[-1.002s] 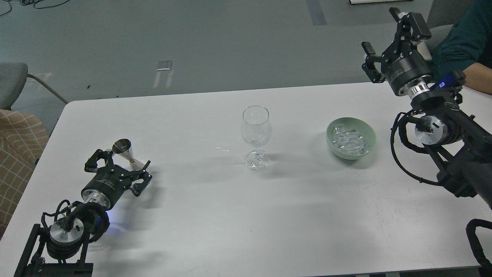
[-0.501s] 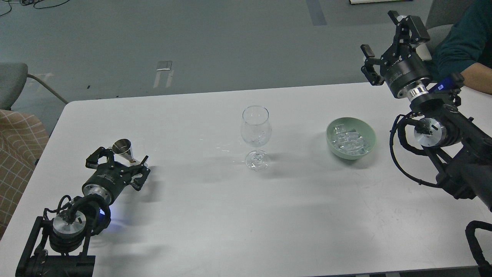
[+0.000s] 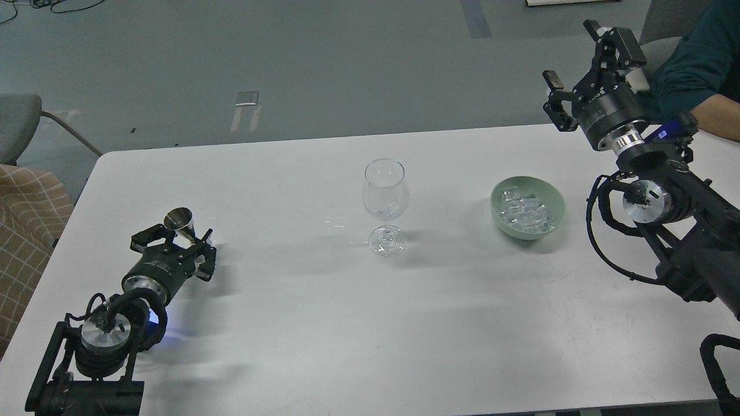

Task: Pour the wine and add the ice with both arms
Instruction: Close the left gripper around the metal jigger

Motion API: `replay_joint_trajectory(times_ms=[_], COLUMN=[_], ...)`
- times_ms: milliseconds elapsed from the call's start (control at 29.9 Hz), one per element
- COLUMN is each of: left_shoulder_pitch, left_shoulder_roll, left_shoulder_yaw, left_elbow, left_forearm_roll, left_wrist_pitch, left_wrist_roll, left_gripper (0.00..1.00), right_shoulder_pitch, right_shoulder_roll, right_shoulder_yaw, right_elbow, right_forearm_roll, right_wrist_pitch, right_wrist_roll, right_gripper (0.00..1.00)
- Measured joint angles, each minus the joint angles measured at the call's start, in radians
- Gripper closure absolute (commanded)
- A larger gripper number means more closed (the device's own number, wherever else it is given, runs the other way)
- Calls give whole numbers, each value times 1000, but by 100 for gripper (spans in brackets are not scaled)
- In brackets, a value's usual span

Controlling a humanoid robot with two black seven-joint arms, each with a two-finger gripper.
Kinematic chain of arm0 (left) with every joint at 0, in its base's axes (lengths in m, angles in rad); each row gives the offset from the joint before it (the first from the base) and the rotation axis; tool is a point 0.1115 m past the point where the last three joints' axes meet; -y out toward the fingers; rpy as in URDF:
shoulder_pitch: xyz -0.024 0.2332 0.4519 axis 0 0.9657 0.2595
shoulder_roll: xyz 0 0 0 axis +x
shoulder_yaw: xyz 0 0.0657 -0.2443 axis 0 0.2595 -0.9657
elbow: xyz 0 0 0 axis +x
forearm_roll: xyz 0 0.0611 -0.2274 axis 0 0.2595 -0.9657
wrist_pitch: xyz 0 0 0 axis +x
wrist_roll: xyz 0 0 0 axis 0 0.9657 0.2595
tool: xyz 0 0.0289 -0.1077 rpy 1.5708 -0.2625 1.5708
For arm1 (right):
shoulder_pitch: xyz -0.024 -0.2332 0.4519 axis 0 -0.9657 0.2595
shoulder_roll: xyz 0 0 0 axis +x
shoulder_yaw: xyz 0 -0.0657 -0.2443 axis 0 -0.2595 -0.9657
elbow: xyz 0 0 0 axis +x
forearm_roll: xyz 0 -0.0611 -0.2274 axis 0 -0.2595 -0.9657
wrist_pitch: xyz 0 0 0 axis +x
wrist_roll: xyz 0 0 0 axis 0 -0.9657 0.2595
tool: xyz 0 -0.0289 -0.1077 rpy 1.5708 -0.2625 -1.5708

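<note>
A small metal jigger [image 3: 178, 221] stands tilted at the table's left. My left gripper [image 3: 184, 238] is low on the table with its fingers closed in around the jigger's base. An empty clear stemmed glass [image 3: 385, 205] stands upright at the table's middle. The ice [image 3: 524, 210], a heap of clear cubes, lies in a pale green bowl [image 3: 495, 203] to the right of the glass. My right gripper [image 3: 572, 53] is open and empty, raised above the table's far right edge, behind and to the right of the bowl.
The white table [image 3: 347, 323] has its far edge behind the glass. A person's teal-sleeved arm [image 3: 696, 69] rests at the far right corner, close behind my right gripper. A grey chair [image 3: 17, 124] and a plaid cloth [image 3: 26, 231] stand off the table's left.
My left gripper's fingers have narrowed around the jigger and shifted slightly left, and the jigger has moved and tilted with them. My right gripper has barely moved and stays open.
</note>
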Motion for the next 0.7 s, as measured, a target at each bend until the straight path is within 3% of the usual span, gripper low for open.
replay_joint_trajectory(times_ms=[67,200,701], left_shoulder_pitch=[0,0,1], left_shoulder_roll=[0,-2,-11], left_shoulder_yaw=[-1,-1,-5], left_elbow=[0,0,0], left_forearm_roll=[-1,-3,-20], left_wrist_pitch=[-2,-5,-14], left_wrist_roll=[-1,-1,-17], left_gripper=[59,71,88], right_shoulder_pitch=[0,-1,-6], right_shoulder_roll=[0,0,0], right_shoulder_yaw=[0,0,-1], right_elbow=[0,0,1], right_forearm_roll=[0,0,0], right_wrist_pitch=[0,0,0], right_wrist_roll=[0,0,0], right_gripper=[0,0,0])
